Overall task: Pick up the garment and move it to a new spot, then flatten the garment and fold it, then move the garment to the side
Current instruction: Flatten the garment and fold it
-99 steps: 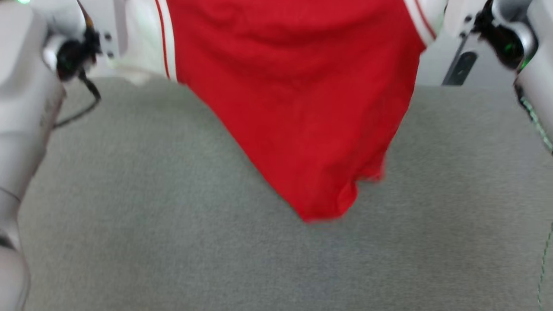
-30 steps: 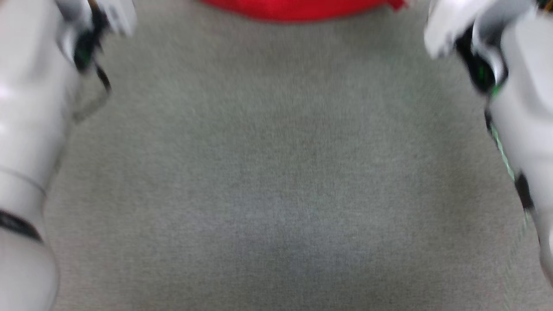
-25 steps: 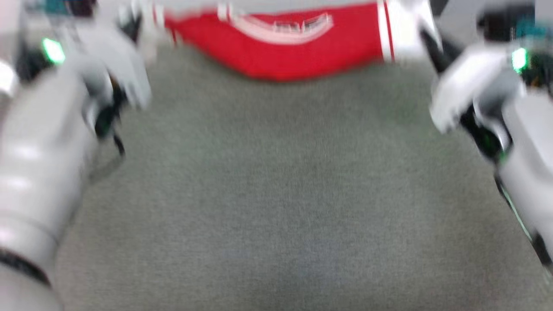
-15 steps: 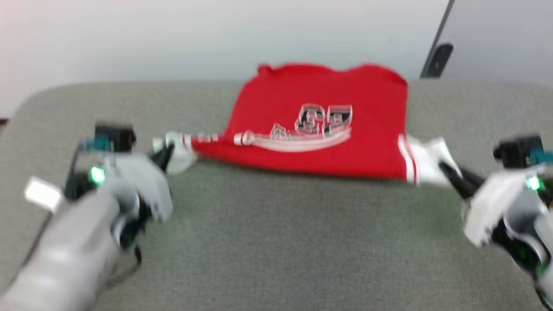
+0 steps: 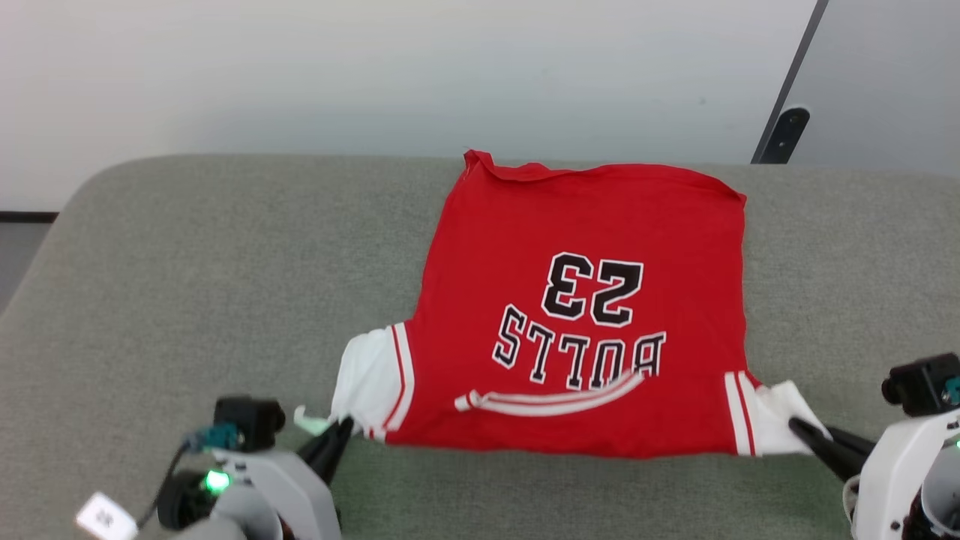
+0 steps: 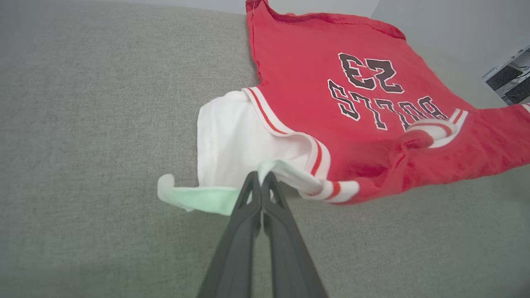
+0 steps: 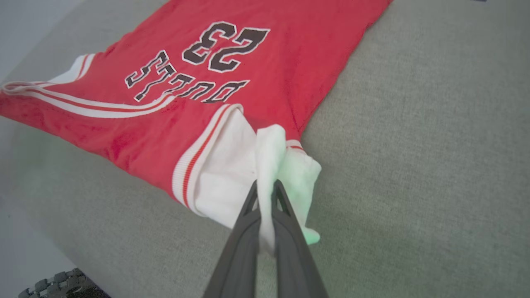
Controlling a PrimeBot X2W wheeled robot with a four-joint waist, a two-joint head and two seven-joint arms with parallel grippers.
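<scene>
The garment (image 5: 585,300) is a red shirt with white sleeves, lying spread on the grey padded surface (image 5: 225,262), hem at the far side, the black print "BULLS 23" face up. My left gripper (image 5: 343,429) is shut on the edge of its left white sleeve (image 6: 232,145), seen in the left wrist view with the fingertips (image 6: 261,179) pinching the cloth. My right gripper (image 5: 796,427) is shut on the right white sleeve (image 7: 265,165), which bunches at the fingertips (image 7: 265,186). The collar side sags a little between the two grippers.
The grey padded surface reaches a pale wall (image 5: 375,75) at the back, with a dark slanted post (image 5: 784,131) at the far right. Its rounded left corner (image 5: 82,187) drops off to the floor. Bare fabric lies left and right of the shirt.
The head camera has swung up. The shirt, hanging from both grippers before, now lies laid out on the surface, and both grippers have come down low and toward me, still holding the sleeves.
</scene>
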